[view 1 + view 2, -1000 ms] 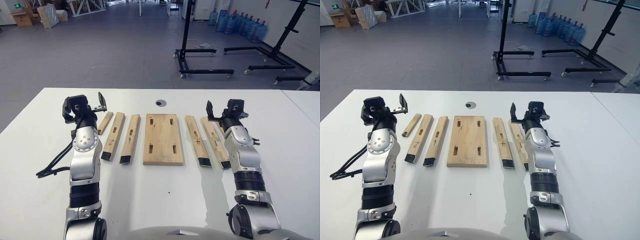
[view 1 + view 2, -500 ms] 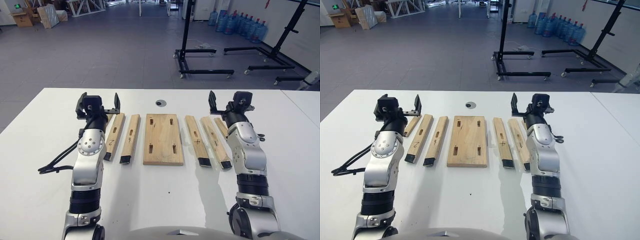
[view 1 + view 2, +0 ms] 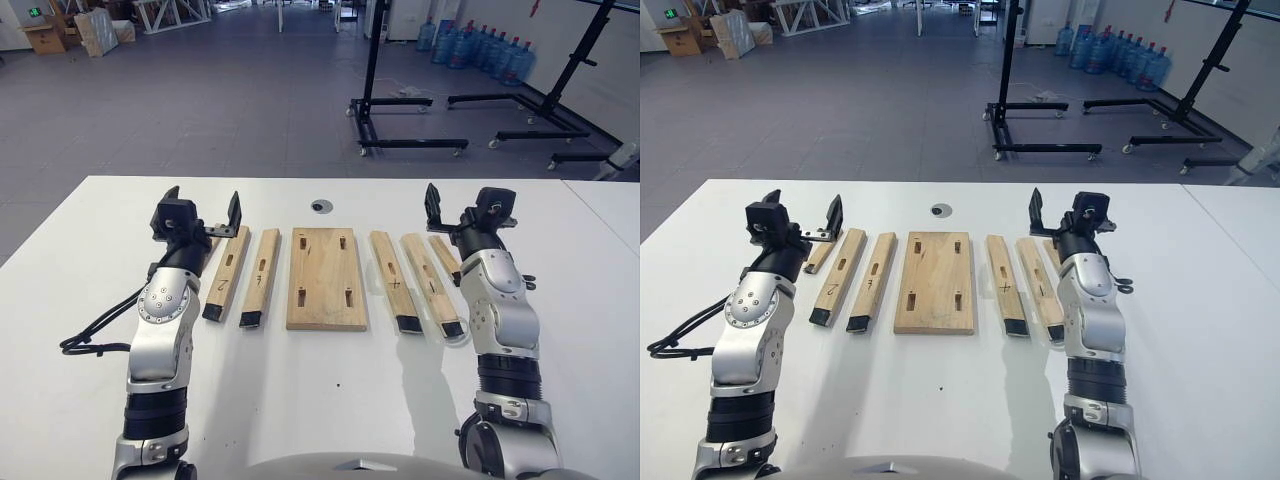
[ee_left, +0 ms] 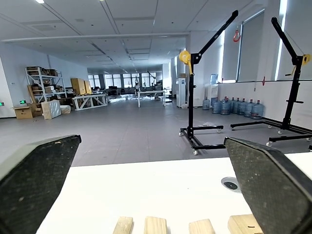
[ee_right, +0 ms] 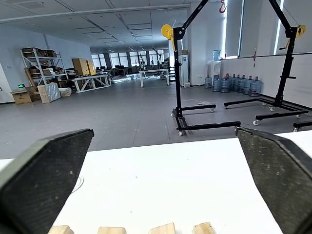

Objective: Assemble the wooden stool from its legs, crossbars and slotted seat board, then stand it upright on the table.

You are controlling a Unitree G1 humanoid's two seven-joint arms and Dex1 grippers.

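The left gripper (image 3: 800, 213), wide open, hovers well above a short crossbar (image 3: 820, 256). The right gripper (image 3: 462, 212), equally wide, is above the other crossbar (image 3: 443, 252). Best to descend squarely, straddling each piece's width.

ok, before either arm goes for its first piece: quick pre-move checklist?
1. Left gripper open and empty: ok.
2. Right gripper open and empty: ok.
3. Seat board flat mid-table, slots up, nothing on it: ok.
4. Left legs and right legs lie flat, none stacked: ok.
5. Left crossbar and right crossbar partly hidden behind the grippers; free to grasp: cannot tell.
6. Gripper height above the wood: well clear.
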